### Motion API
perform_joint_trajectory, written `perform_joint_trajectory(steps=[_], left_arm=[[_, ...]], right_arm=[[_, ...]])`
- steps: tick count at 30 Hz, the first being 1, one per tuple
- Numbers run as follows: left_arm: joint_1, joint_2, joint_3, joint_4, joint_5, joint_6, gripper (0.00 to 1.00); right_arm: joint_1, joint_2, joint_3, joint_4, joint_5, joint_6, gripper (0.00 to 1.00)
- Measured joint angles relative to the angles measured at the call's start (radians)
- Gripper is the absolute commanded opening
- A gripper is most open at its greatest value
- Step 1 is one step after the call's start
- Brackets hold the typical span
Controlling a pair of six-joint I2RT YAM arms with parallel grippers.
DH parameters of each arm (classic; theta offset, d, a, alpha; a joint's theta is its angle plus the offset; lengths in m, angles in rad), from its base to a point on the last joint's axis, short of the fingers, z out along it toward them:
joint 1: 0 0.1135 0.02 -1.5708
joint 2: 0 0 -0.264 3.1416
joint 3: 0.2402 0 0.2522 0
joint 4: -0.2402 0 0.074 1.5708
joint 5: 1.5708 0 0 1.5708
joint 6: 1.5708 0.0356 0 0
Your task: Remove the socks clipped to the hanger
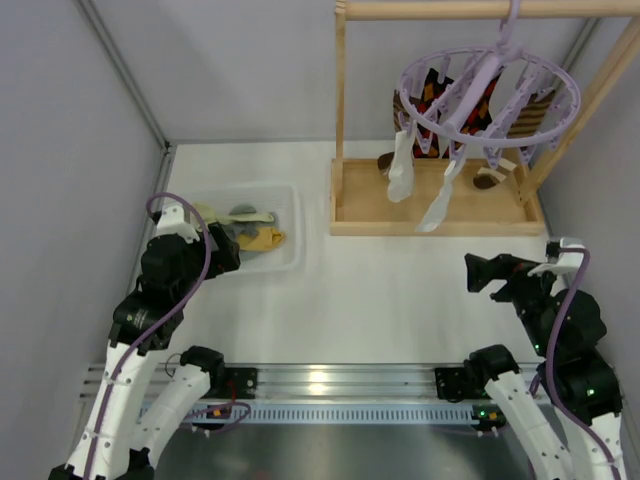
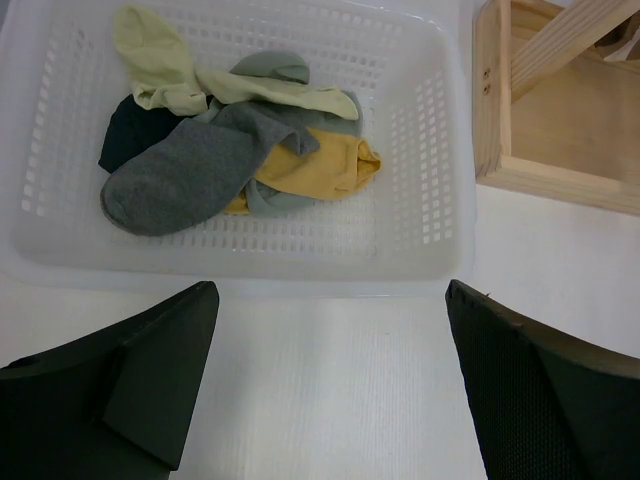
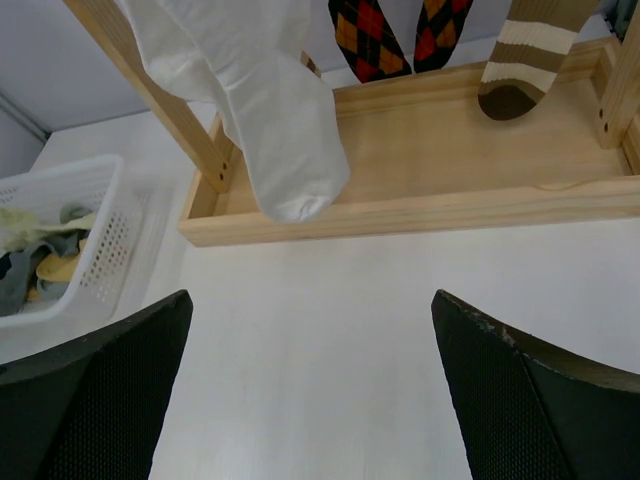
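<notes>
1 hanger (image 1: pixel 487 72) holds 2 white socks (image 1: pixel 400 172), 2 diamond-patterned socks (image 3: pixel 365 35); left gripper (image 2: pixel 330 300) and right gripper (image 3: pixel 312 300) spread wide, empty.

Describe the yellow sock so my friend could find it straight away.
Look left of the wooden rack for the white mesh basket. In its sock pile, the yellow sock lies partly under a grey sock; it alone is mustard-coloured.
</notes>
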Motion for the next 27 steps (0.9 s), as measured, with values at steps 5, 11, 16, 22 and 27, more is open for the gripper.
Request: perform_joint_trajectory(steps=[5,11,16,22,27], left_arm=[[0.000,0.002,0.000,0.000,0.000,0.000,0.99],[0.000,0.005,0.000,0.000,0.005,0.000,0.99],[0.000,0.013,-0.001,0.000,0.009,0.000,0.99],[0.000,0.043,-0.003,0.000,0.030,0.000,0.99],[0.000,0.054,-0.006,0.000,0.043,0.000,0.99]], right_arm=[[0.000,0.016,-0.017,0.016,-0.012,0.014,0.99],[0.000,-0.005,-0.132,0.121,-0.021,0.070,1.00],[0.000,0.064,-0.185,0.268,-0.082,0.115,0.99],[0.001,0.372,-0.212,0.539,-0.176,0.121,0.99],[0.083,0.599,-0.226,0.721,-0.040,0.074,1.00]])
